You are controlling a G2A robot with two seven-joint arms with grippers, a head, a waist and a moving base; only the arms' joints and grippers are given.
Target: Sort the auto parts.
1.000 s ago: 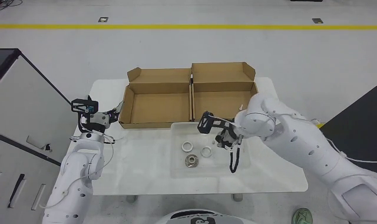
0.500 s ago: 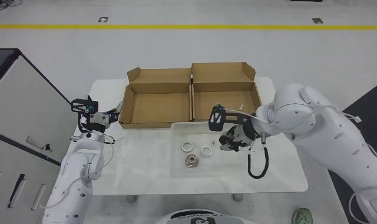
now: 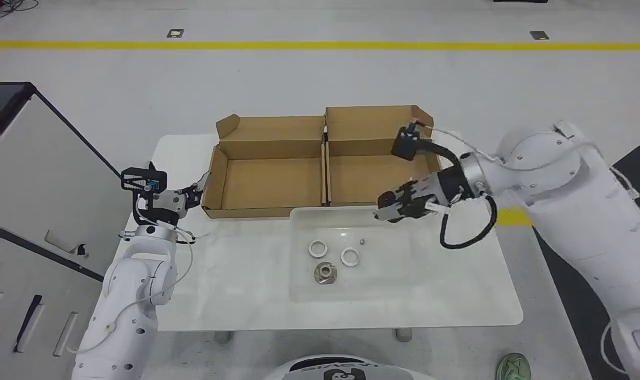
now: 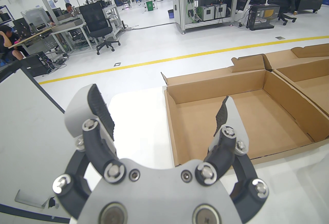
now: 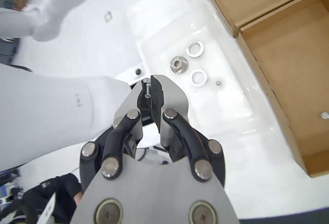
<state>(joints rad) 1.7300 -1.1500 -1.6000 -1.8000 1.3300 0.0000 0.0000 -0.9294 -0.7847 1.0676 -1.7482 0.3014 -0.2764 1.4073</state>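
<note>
Pinched only at the tips of the right gripper [image 5: 149, 83] (a thin hold), the small bolt [image 5: 147, 89] hangs above the far rim of the white tray [image 3: 400, 280], just short of the right cardboard box [image 3: 365, 180], so an early release would likely drop it into the tray instead.

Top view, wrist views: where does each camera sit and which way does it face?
Top view: above the arms, looking down on table, boxes, tray; both arms show.
Left wrist view: on left wrist, looking across the left box; open left tool shows.
Right wrist view: on right wrist, looking down at tray; right tool grips a screw.
Top and right wrist share the tray.
</note>
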